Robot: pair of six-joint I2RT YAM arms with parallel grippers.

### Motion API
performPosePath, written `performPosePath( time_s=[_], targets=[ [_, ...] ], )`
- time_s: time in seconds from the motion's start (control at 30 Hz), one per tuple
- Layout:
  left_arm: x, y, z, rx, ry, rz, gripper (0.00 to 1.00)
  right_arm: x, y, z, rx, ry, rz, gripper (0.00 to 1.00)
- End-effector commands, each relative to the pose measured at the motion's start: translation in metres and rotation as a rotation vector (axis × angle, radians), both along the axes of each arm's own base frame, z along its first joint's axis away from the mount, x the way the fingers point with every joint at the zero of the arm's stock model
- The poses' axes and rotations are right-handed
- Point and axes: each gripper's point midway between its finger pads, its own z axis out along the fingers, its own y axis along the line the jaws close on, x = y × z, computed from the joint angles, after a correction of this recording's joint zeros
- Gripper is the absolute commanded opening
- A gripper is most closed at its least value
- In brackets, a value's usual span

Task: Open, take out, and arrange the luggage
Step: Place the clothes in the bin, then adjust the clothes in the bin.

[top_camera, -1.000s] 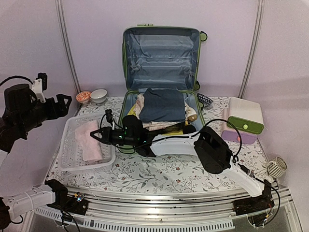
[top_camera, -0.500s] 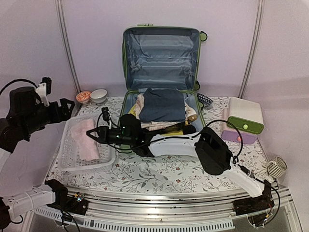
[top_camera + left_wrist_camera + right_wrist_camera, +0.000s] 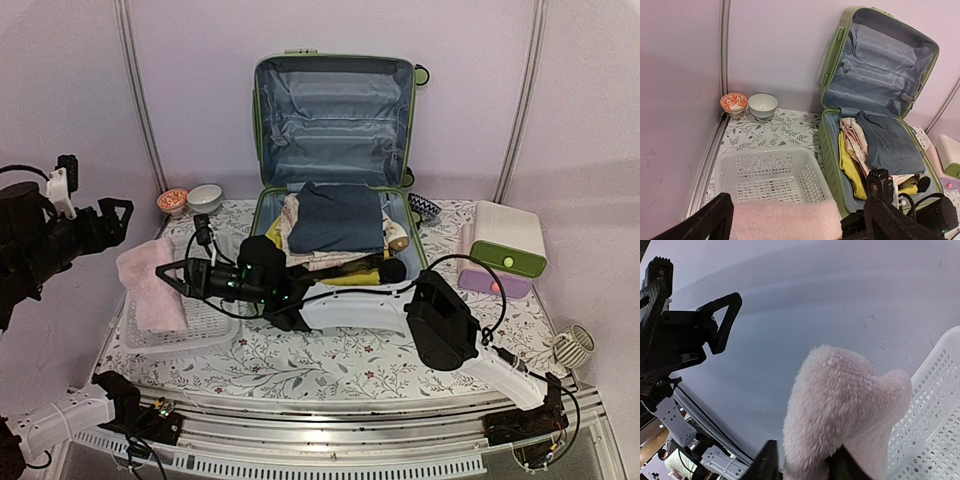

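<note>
Luggage is at the back middle of the table, lying open. Its base is flat on the tabletop and its lid stands upright against the rear wall. The shell is light green, with a ribbed side showing in the left wrist view. The lining is grey-blue, wrinkled inside the lid. There is a green handle on the top edge and a dark wheel at the upper right corner. The base is still packed: a folded blue-grey garment on top, with pale patterned and yellow fabric under it.

Right gripper reaches left past the case front, fingers clamped on a pink towel that is lifted over the white basket. Left gripper hangs at far left above the basket, fingers spread wide, holding nothing. Two small bowls sit left of the case.
</note>
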Motion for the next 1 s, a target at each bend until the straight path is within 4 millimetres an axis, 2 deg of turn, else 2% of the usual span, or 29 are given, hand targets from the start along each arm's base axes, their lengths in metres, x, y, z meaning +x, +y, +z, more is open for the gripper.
performPosePath(
  time_s=[0.0, 0.07, 0.1, 0.13, 0.23, 0.33, 0.37, 0.4, 0.53, 0.67, 0.87, 0.97],
  targets=[
    [-0.002, 0.004, 0.002, 0.003, 0.002, 0.012, 0.93, 0.020, 0.001, -0.010, -0.019, 0.055, -0.086, 0.49],
    [-0.001, 0.003, 0.000, 0.003, 0.005, 0.010, 0.93, 0.035, -0.004, -0.023, -0.081, 0.090, -0.167, 0.63],
    [-0.001, 0.003, -0.001, 0.004, 0.007, 0.012, 0.93, 0.043, -0.010, -0.027, -0.114, 0.106, -0.228, 0.74],
    [0.000, 0.003, -0.003, 0.005, 0.011, 0.013, 0.93, 0.052, -0.017, -0.029, -0.147, 0.118, -0.285, 0.78],
    [0.003, 0.001, -0.012, 0.014, 0.034, 0.013, 0.93, 0.074, -0.045, -0.031, -0.212, 0.122, -0.425, 0.75],
    [0.009, -0.003, -0.027, 0.026, 0.073, 0.003, 0.94, 0.085, -0.067, -0.026, -0.234, 0.121, -0.487, 0.74],
    [0.011, -0.005, -0.033, 0.027, 0.092, -0.002, 0.94, 0.086, -0.069, -0.031, -0.251, 0.103, -0.489, 0.74],
    [0.013, -0.008, -0.040, 0.025, 0.112, -0.013, 0.93, 0.084, -0.076, -0.010, -0.232, 0.087, -0.486, 0.73],
    [0.014, -0.021, -0.071, -0.031, 0.208, -0.053, 0.88, 0.075, -0.089, 0.020, -0.230, -0.017, -0.460, 0.72],
    [-0.001, -0.010, -0.098, -0.197, 0.306, 0.069, 0.86, 0.065, -0.110, 0.041, -0.259, -0.135, -0.470, 0.72],
    [-0.045, 0.009, -0.183, -0.475, 0.636, 0.397, 0.95, 0.065, -0.161, 0.074, -0.275, -0.218, -0.601, 0.72],
    [-0.054, -0.004, -0.214, -0.563, 0.764, 0.430, 0.96, 0.062, -0.179, 0.087, -0.272, -0.243, -0.636, 0.72]
  ],
)
